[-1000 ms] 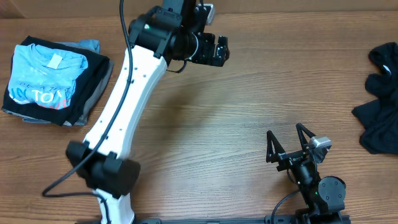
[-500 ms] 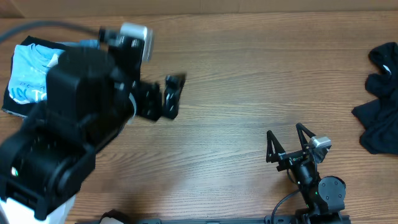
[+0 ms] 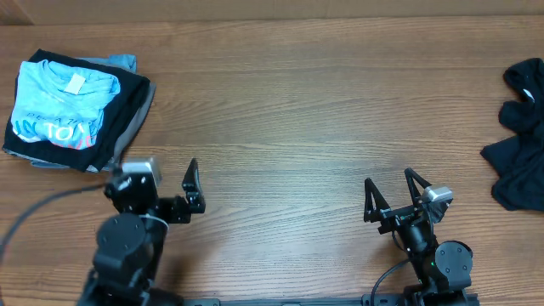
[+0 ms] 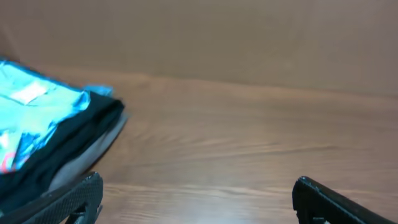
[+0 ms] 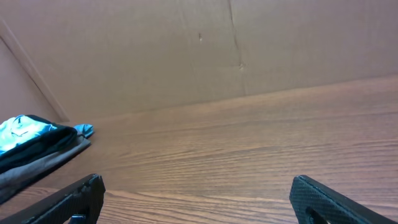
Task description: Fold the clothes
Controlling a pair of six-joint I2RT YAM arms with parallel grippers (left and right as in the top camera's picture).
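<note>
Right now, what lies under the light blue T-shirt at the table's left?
A folded black garment lies directly beneath the light blue T-shirt, a grey garment under that. Only their edges show; further layers are hidden.

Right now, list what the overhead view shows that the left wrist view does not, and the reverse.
Only the overhead view: the crumpled black garment at the far right, and the open right gripper. Only the left wrist view: more of the plain brown board standing behind the wooden table. Both: that table, the folded stack of clothes topped by the light blue printed T-shirt, and the open left gripper.
</note>
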